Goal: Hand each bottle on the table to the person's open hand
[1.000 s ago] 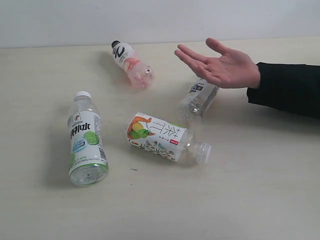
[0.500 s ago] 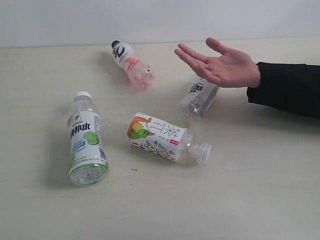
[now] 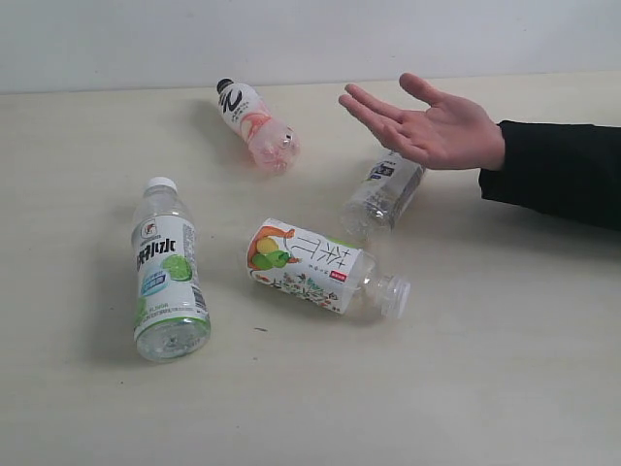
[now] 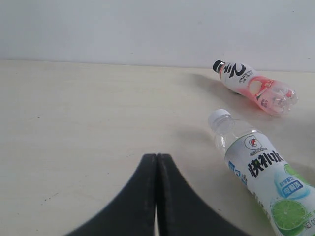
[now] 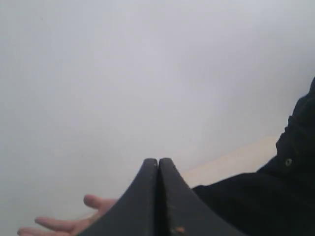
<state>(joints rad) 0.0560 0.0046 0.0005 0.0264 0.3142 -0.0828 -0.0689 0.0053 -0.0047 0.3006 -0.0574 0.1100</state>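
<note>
Four bottles lie on the table (image 3: 505,369): a green-lime labelled bottle (image 3: 166,272) at left, a fruit-label bottle (image 3: 315,266) in the middle, a pinkish black-capped bottle (image 3: 256,124) at the back, and a plain clear bottle (image 3: 382,194) partly under the person's open hand (image 3: 432,126). Neither gripper shows in the exterior view. My left gripper (image 4: 156,156) is shut and empty, with the lime bottle (image 4: 263,172) and pinkish bottle (image 4: 253,86) beyond it. Shut too and holding nothing, my right gripper (image 5: 158,160) faces the hand (image 5: 69,222) and the black sleeve (image 5: 266,191).
A pale wall (image 3: 291,39) runs behind the table's far edge. The person's black-sleeved arm (image 3: 558,170) reaches in from the right, above the tabletop.
</note>
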